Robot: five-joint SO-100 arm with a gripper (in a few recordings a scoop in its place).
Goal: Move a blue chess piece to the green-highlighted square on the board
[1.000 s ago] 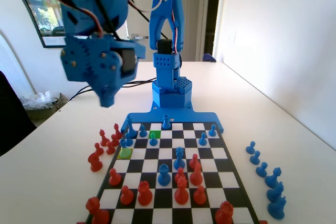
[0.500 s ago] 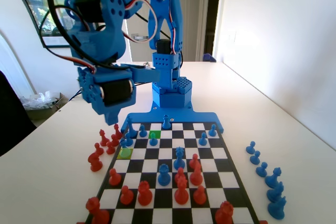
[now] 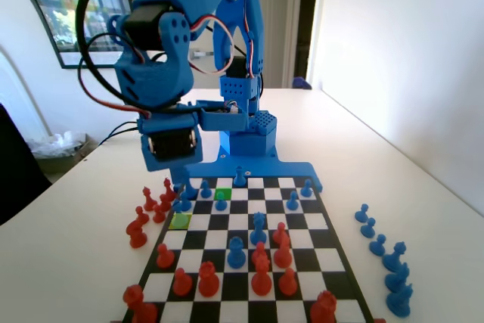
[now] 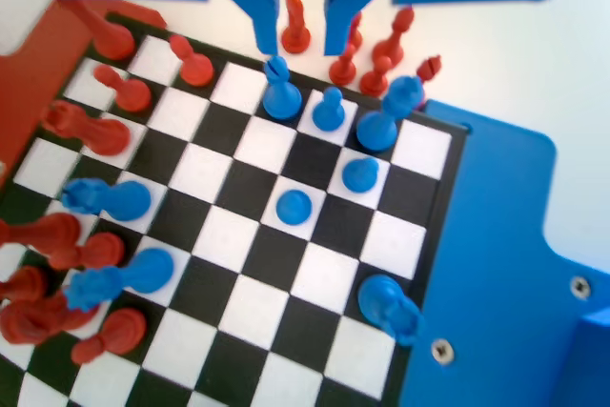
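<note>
Fixed and wrist views of the blue arm at the far-left corner of the board. The flat black-and-white chequered chessboard [image 3: 302,221], matt and joined to the blue printed base, lay on a smooth white table [image 3: 393,164]. The blue two-finger pincer [image 4: 298,43] hung above the board's far-left edge with its jaws a narrow gap apart and nothing between them; in the wrist view a red piece off the board showed through the gap.

The bright green-highlighted square [image 3: 223,194] lay in the far rows, left of centre in the fixed view, and a small slim blue plastic piece with a rounded top [image 3: 220,201] stood at its near edge, apparently on the square just in front. A duller yellow-green square [image 3: 180,221] lay nearer and further left. Which blue piece was meant could not be told for certain; the jaws hung closest over the blue bishop-like piece with a notched top [image 4: 281,92].

Likely hazards, as a judgement: the blue pieces in this corner stood just beside one another, so a jaw coming down at this narrow opening could strike a neighbour's rounded head and topple it. The cluster of slender red plastic pieces [image 3: 151,209] stood on the table just off the board's left edge, and a sweep of the bulky wrist could scatter them. The pieces looked smooth, light and narrow-based, hence easy to tip or to slip from a loose grip.
</note>
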